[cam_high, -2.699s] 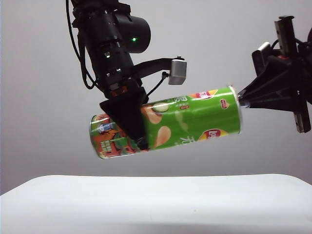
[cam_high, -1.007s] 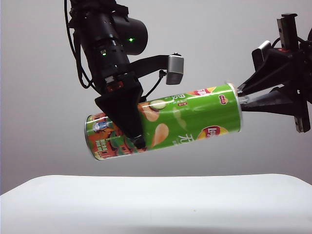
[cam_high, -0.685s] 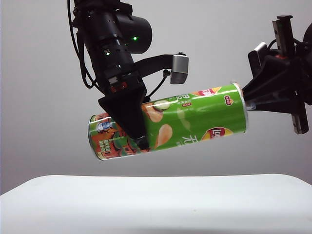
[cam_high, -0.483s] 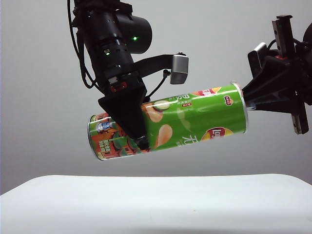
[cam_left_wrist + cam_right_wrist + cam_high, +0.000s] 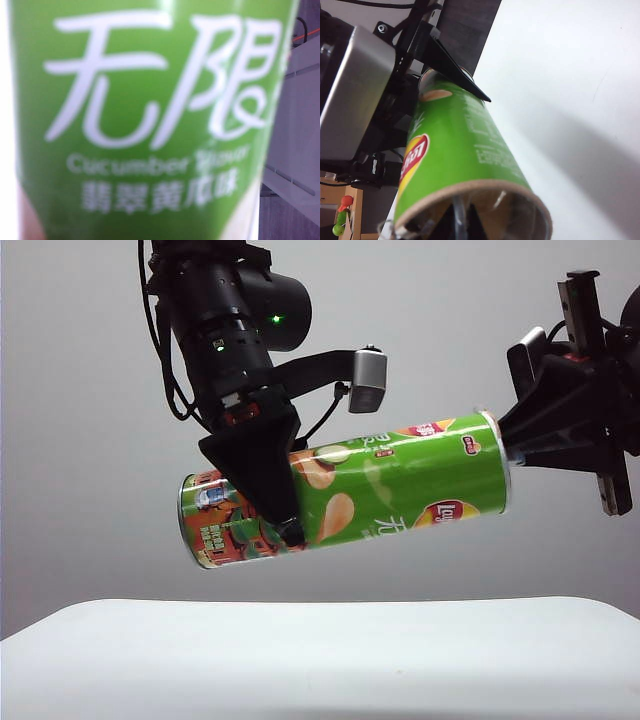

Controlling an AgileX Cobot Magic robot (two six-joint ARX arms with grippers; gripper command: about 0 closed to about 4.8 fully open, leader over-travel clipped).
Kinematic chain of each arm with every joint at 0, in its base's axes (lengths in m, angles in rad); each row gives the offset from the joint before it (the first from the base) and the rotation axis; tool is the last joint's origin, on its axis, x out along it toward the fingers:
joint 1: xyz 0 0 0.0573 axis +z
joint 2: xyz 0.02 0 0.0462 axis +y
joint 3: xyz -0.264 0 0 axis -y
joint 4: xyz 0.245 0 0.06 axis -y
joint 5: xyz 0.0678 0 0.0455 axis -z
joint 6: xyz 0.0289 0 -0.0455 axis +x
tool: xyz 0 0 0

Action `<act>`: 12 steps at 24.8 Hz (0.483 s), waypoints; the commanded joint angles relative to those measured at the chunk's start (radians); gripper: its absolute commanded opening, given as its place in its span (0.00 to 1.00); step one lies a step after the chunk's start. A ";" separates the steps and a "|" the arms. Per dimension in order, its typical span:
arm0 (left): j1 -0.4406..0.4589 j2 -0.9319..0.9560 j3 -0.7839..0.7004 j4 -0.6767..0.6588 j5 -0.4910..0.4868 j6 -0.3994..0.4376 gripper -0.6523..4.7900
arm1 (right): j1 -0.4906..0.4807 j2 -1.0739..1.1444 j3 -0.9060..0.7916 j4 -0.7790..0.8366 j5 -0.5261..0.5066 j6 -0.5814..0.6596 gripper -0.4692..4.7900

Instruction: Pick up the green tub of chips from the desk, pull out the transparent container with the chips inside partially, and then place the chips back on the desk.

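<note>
hiding in tub (image 5: 400,490), right pincer (image 5: 462,225) tips, probably pinched.

Soft, even light fills the room. In the exterior view the desk (image 5: 320,660) glows almost blown-out white, with only a faint grey shading along its near edge at six o'clock. The green tub of chips (image 5: 345,495) is crisp there, with a thin highlight along its upper side. The left wrist view is badly out of focus; its lettering smears. In the right wrist view the tub casts a broad soft shadow toward four o'clock, and its near rim blurs.
</note>
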 commanded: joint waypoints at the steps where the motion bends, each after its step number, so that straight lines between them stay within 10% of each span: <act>1: -0.006 -0.010 0.008 -0.011 0.053 0.008 0.68 | 0.005 -0.003 0.003 0.015 -0.007 -0.007 0.08; 12: -0.005 -0.010 0.008 -0.025 0.050 0.009 0.69 | 0.004 -0.003 0.003 0.008 -0.007 -0.007 0.08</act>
